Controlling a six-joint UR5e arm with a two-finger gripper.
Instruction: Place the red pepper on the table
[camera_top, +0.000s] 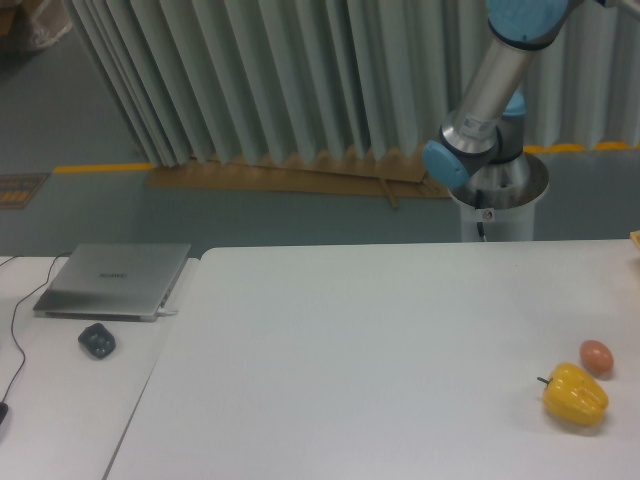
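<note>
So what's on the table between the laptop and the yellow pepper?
Nothing: between the laptop and the yellow pepper, the fixed camera shows only bare white table.

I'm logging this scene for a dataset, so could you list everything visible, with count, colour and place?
Large white rectangular table: one, white, centre and right.
Yellow bell pepper with dark stem: one, yellow, table's right near edge.
Small orange-brown egg-like ball: one, just behind the yellow pepper.
Narrower white desk: one, left.
Closed grey laptop: one, on the desk.
Dark computer mouse: one, in front of the laptop.
Pleated grey curtain: one, background.
Red pepper: none visible.
Robot arm: one, silver and blue, behind the table; gripper out of frame.
</note>
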